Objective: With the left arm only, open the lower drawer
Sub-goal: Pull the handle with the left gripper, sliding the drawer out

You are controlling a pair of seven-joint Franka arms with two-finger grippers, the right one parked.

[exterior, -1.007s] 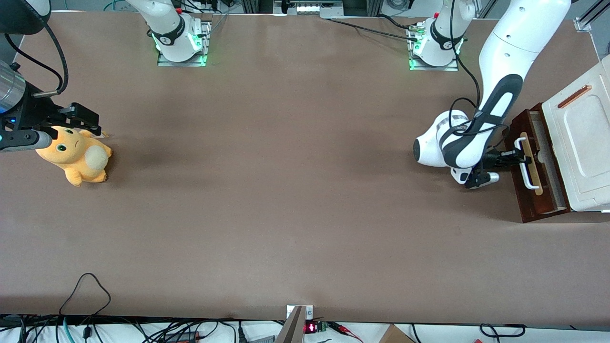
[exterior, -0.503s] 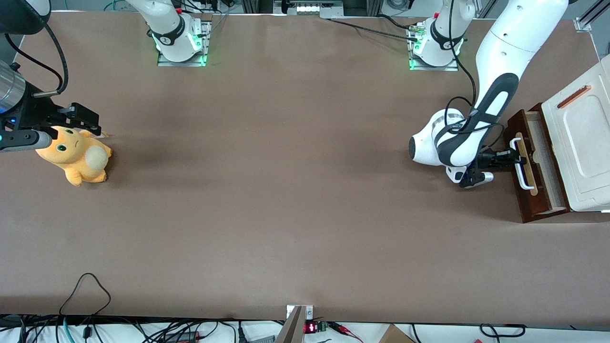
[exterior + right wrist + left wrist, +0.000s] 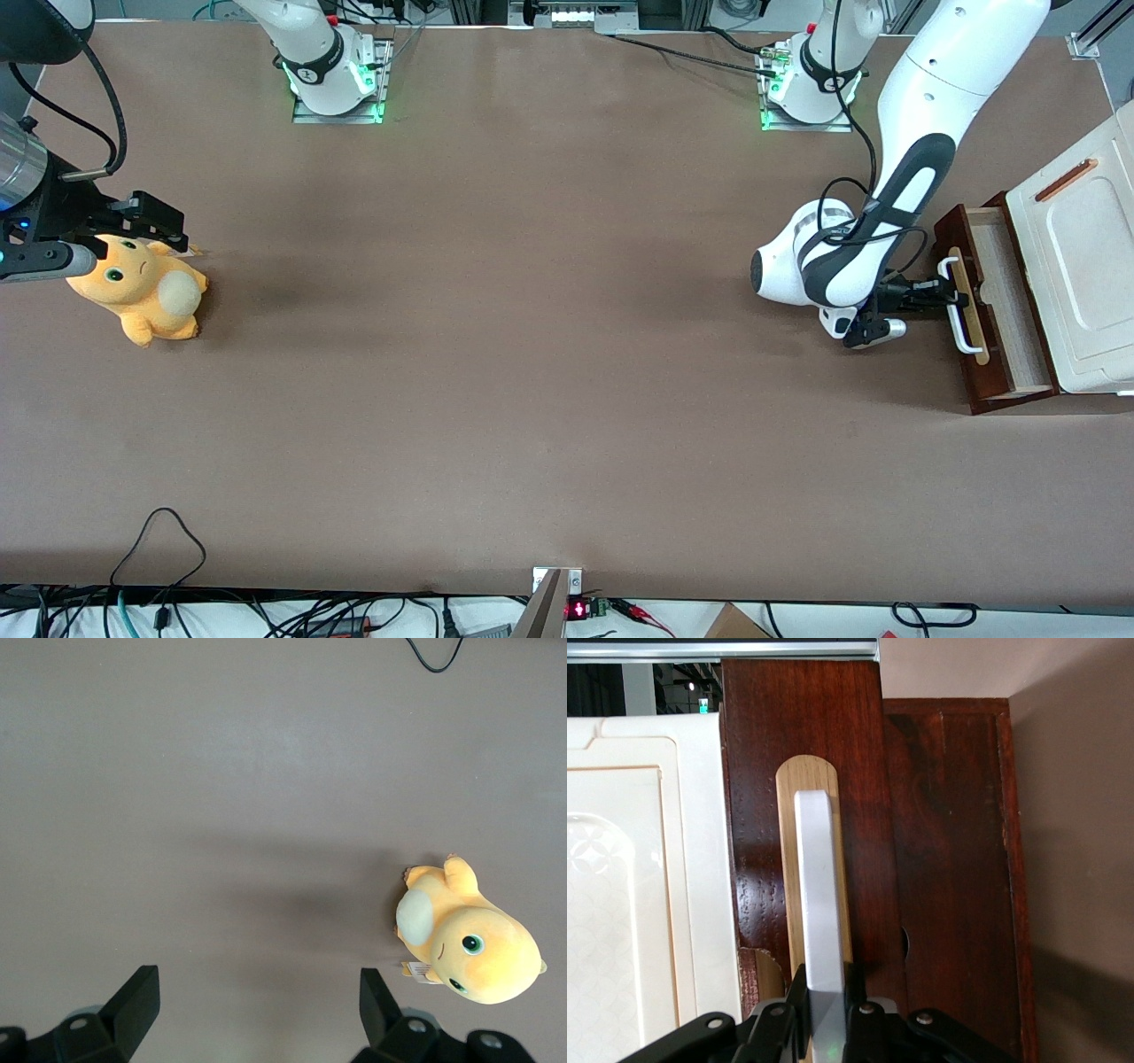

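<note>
Pincer (image 3: 941, 293) of the left arm (image 3: 895, 190) is clenching the white bar handle (image 3: 821, 904). Lower drawer (image 3: 997, 306), partly out of its cabinet (image 3: 1076, 248), is likely sliding stiffly; rigid handle middle suits gripping.

The lower drawer (image 3: 997, 306) stands partly pulled out at the working arm's end of the counter, its dark red-brown front bearing a white bar handle (image 3: 821, 904) over a pale wood strip. The left arm's (image 3: 895, 186) gripper (image 3: 941, 292) has its jaws clamped on that handle.
</note>
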